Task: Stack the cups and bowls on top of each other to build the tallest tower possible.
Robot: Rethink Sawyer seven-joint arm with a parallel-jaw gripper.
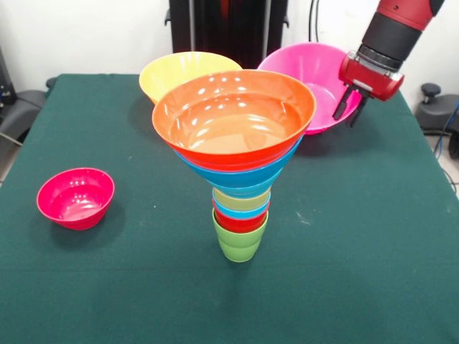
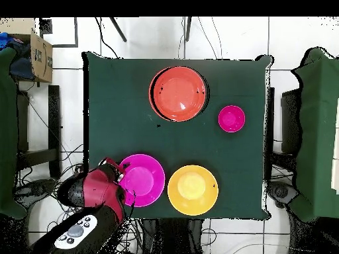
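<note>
The tower [image 1: 240,208] stands mid-table: a lime green cup [image 1: 239,244] at the base, then red, light blue and yellow cups, blue bowls, and the wide red-orange bowl [image 1: 233,118] on top. From overhead it shows as the red-orange bowl [image 2: 179,92]. The large pink bowl [image 1: 308,75] [image 2: 142,178] and the large yellow-orange bowl [image 1: 179,72] [image 2: 193,190] sit on the table behind it. The small magenta bowl [image 1: 75,197] [image 2: 232,118] sits apart. My gripper [image 1: 348,111] [image 2: 124,188] is at the pink bowl's right rim, its fingers apart, one on each side of the rim.
The green table [image 1: 373,272] [image 2: 119,99] has bare cloth in front of and right of the tower. The robot's pedestal [image 1: 226,29] stands behind the bowls. A cardboard box [image 2: 41,58] sits off the table.
</note>
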